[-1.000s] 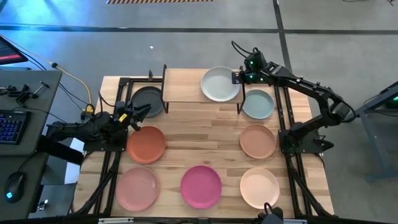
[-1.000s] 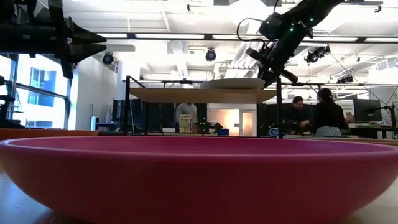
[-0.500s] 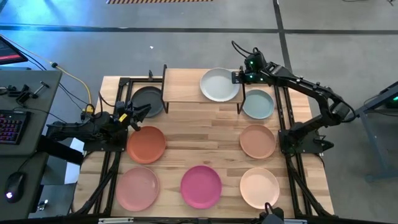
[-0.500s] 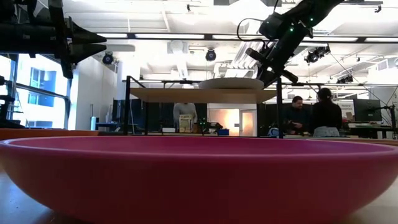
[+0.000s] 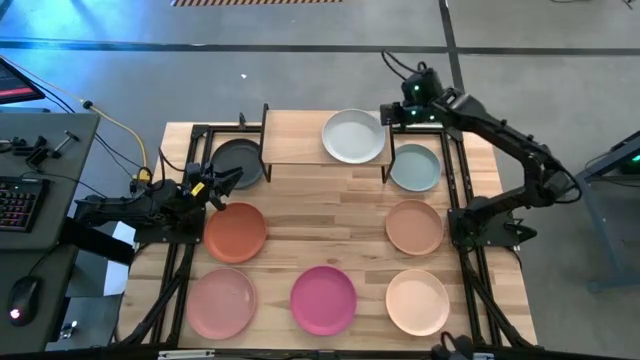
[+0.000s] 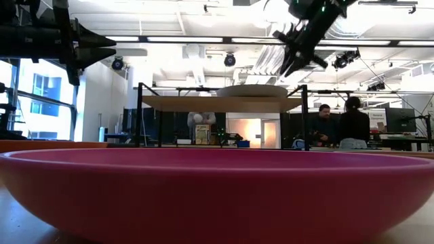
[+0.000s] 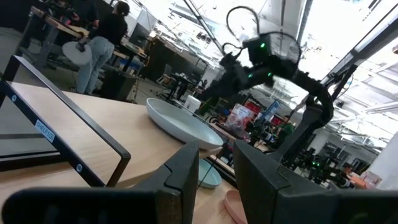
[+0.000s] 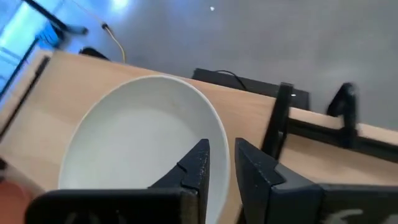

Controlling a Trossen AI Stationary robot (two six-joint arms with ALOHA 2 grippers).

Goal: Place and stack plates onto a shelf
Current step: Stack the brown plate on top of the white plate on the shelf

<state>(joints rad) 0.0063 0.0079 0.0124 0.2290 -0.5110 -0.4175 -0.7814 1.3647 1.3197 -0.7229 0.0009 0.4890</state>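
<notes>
- Where the shelf [image 5: 300, 138] stands at the table's far edge, we see the pale teal plate [image 5: 353, 135] lying flat on its right half.
- We find the right gripper [image 5: 390, 112] just beside that plate's rim, lifted clear, fingers slightly parted and holding nothing.
- We see the left gripper [image 5: 232, 178] parted and empty, between the dark grey plate [image 5: 238, 160] and the terracotta plate [image 5: 235, 231].

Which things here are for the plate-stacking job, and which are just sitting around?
For the job:
- shelf, with the pale plate on it
- seven more plates, like the magenta plate and dark grey plate
- right gripper and left gripper

Just around:
- keyboard
- mouse
- yellow cable
</notes>
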